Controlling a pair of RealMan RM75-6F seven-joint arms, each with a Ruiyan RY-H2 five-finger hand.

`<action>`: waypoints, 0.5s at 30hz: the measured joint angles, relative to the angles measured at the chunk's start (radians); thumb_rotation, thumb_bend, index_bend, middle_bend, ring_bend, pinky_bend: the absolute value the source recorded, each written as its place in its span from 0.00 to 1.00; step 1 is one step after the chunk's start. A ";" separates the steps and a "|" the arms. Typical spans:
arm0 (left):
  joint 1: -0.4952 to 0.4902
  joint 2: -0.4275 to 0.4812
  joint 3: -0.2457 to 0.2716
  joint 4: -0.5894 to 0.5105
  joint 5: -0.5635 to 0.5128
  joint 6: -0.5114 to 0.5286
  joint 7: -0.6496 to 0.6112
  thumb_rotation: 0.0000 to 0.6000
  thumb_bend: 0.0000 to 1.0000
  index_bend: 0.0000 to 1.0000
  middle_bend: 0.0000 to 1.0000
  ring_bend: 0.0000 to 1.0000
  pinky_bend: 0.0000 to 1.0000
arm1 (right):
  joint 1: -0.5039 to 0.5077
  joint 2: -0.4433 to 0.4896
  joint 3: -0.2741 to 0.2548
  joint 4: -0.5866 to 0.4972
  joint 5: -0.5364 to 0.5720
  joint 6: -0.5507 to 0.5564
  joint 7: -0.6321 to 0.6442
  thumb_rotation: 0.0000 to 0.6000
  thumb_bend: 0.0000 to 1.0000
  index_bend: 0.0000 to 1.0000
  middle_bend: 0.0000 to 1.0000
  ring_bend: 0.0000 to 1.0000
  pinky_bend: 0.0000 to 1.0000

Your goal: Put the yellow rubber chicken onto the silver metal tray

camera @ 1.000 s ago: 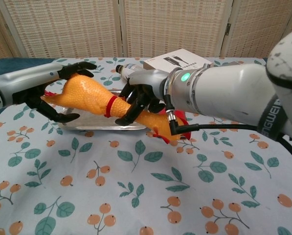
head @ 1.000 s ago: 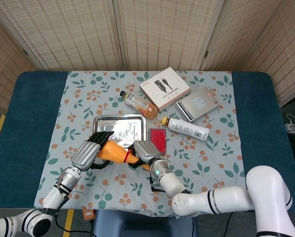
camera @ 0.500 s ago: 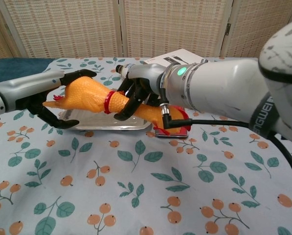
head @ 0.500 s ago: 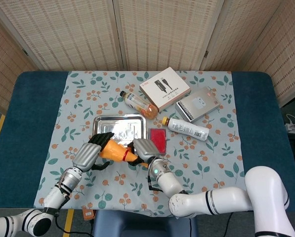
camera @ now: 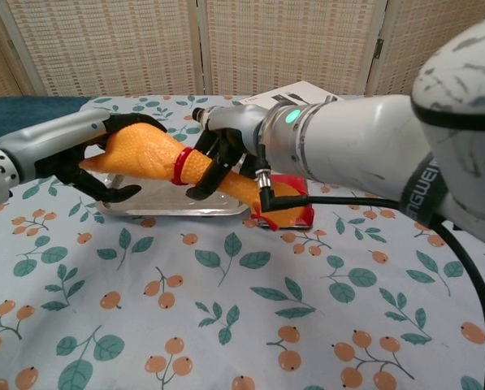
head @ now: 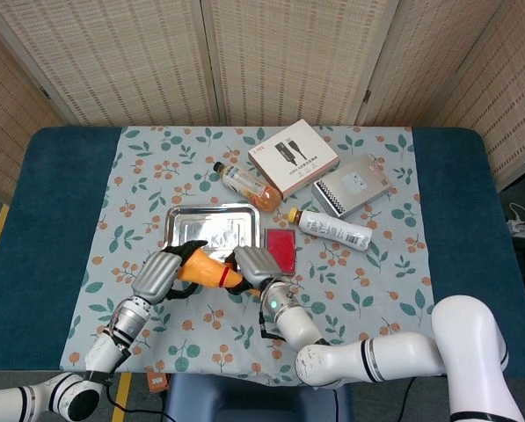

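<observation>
Holding the chicken (camera: 157, 156) between both hands, above the near edge of the tray (head: 231, 220).

Left hand (camera: 88, 154): fingers wrapped around the fat body end, dark fingertips above and below it. Right hand (camera: 226, 154): fingers closed on the neck, just beside the red band. Head view agrees: left hand (head: 161, 274), chicken (head: 205, 268), right hand (head: 253, 264) in a row along the tray's near rim.

Position: chicken lies roughly level, body to the left, thin end running right and down toward the red case (camera: 295, 213). In the chest view it appears clear of the tray floor; contact cannot be ruled out at the thin end, which shows below the right wrist.

Progress, as judged: pickup done, carry nearly done. Chicken only partly over the tray. Left to do: shift it further in over the tray, lower it to rest, release both hands, withdraw.

Bottles and boxes lie beyond the tray, well apart from the work.
</observation>
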 measured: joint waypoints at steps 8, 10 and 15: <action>0.002 -0.002 0.022 0.007 0.018 -0.003 0.039 1.00 0.65 0.95 0.88 0.77 0.95 | -0.001 0.009 0.023 -0.022 0.027 0.035 -0.019 1.00 0.31 0.91 0.65 0.79 1.00; 0.004 -0.009 0.022 0.010 0.016 0.006 0.055 1.00 0.65 0.95 0.88 0.77 0.96 | -0.002 0.012 0.026 -0.026 0.033 0.036 -0.022 1.00 0.31 0.91 0.65 0.79 1.00; 0.007 -0.021 0.020 0.008 0.015 0.019 0.081 1.00 0.66 0.96 0.88 0.77 0.97 | -0.005 0.014 0.027 -0.029 0.039 0.031 -0.027 1.00 0.31 0.91 0.65 0.79 1.00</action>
